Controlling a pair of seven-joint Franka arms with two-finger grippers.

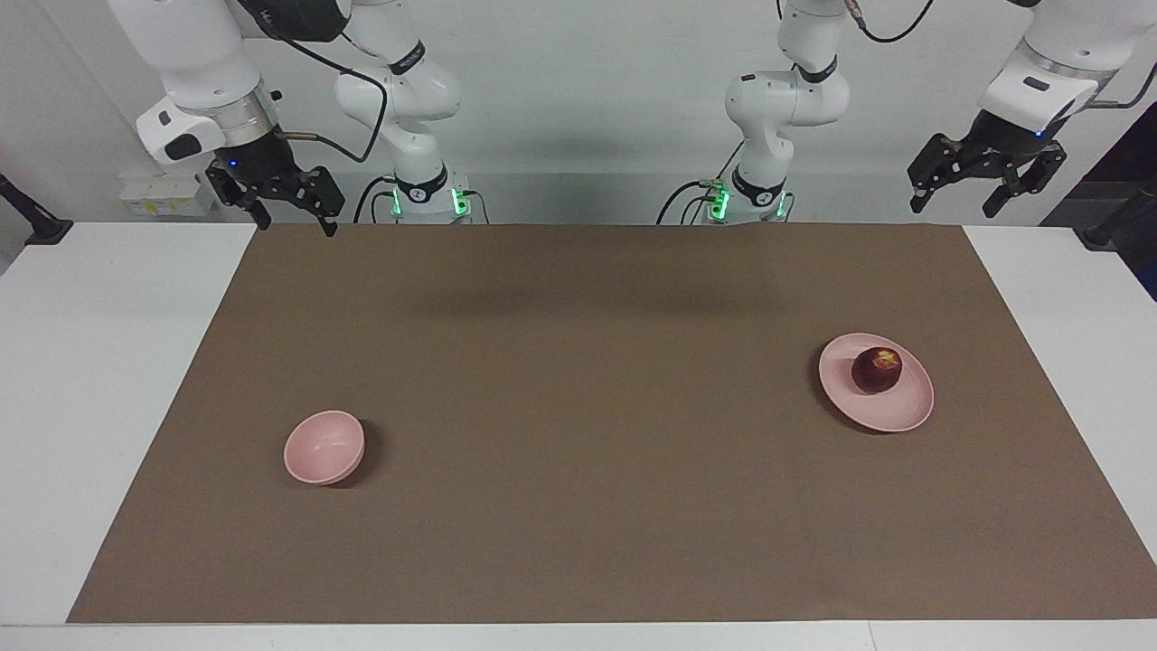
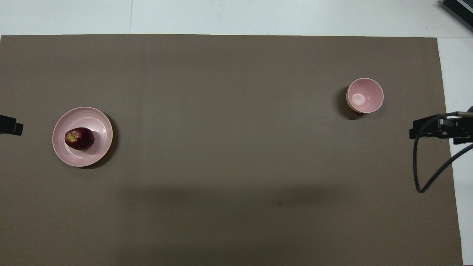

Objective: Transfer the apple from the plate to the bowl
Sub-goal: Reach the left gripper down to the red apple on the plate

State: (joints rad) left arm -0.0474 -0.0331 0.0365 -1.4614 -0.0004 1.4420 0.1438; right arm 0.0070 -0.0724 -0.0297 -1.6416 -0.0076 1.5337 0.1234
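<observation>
Nothing is gripped yet: the apple (image 1: pixel 876 369) sits on the plate (image 1: pixel 895 414), the bowl (image 1: pixel 324 447) well apart. Left gripper (image 1: pixel 985 170) and right gripper (image 1: pixel 276 194) are held high, jaws wide; a descent onto the apple is called for.

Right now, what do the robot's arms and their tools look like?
Both arms are glossy white, rounded tubes with black rings at the joints. Each ends in a black tool: left tool, right tool. Black cables loop along them, and green lights glow at their bases.

Brown mat (image 1: pixel 578 407) covers white table (image 1: pixel 108 380).
</observation>
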